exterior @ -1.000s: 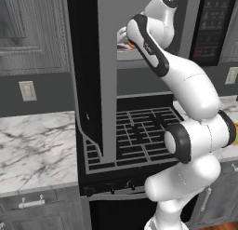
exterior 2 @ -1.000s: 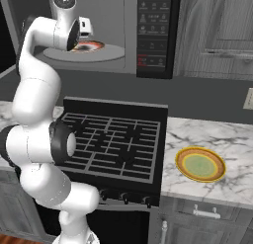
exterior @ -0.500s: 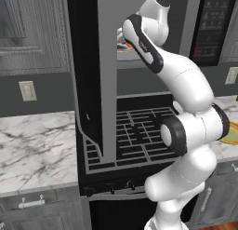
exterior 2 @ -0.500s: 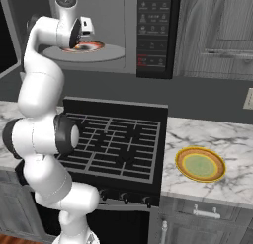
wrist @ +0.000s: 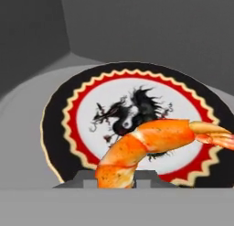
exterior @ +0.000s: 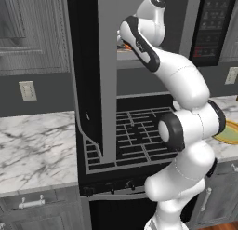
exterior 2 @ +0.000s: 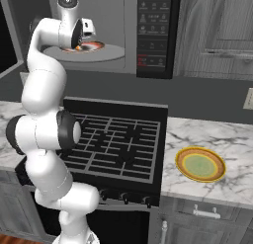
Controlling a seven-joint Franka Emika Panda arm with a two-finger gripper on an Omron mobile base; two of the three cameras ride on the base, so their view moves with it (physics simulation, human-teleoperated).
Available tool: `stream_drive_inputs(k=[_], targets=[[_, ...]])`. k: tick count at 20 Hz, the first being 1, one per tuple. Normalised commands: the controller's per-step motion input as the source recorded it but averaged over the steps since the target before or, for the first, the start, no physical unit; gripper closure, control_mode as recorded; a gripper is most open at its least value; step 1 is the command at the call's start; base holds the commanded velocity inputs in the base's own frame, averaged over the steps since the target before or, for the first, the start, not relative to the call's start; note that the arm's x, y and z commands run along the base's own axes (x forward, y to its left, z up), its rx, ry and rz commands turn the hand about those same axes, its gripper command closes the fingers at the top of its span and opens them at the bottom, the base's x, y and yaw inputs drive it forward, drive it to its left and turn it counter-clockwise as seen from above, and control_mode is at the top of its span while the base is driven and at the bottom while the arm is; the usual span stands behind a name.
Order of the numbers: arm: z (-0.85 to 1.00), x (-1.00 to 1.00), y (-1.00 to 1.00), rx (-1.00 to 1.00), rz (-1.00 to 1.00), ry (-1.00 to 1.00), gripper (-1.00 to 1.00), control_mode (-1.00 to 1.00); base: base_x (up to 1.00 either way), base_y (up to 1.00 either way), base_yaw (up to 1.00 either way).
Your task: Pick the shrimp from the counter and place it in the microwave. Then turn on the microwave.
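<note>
The arm has pushed a little further into the open microwave (exterior 2: 123, 35) over the last second, its elbow folding upward and the hand sinking closer to the decorated plate (wrist: 132, 129) on the turntable; to me that means the carry is nearly over and only the release is left before the door and keypad get any attention. The gripper (wrist: 115, 180) is closed to a narrow gap on the shrimp (wrist: 151, 147), which hangs pinched by its thick end between the two dark fingertips (wrist: 82, 178), its tail curling off to one side above the plate's dragon design. Whether the shrimp already rests on the plate or hovers just above it, I cannot tell. From the right side the hand sits over the plate's rim inside the grey cavity. The green plate (exterior 2: 200, 165) lies on the counter (exterior 2: 217, 144) beside the stove (exterior 2: 118, 144).
</note>
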Motion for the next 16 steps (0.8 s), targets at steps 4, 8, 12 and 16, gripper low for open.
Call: stream_drive_inputs(k=[4, 8, 12, 16], targets=[[-0.01, 0.17, 0.03, -0.01, 0.00, 0.00, 1.00, -1.00, 0.00, 0.00, 0.00], [0.00, 0.22, 0.16, -0.01, 0.00, 0.01, -1.00, -1.00, 0.00, 0.00, 0.00], [0.00, 0.22, 0.08, 0.00, 0.00, 0.01, -1.00, -1.00, 0.00, 0.00, 0.00], [0.00, 0.04, 0.00, -0.01, 0.00, 0.00, -1.00, -1.00, 0.00, 0.00, 0.00]])
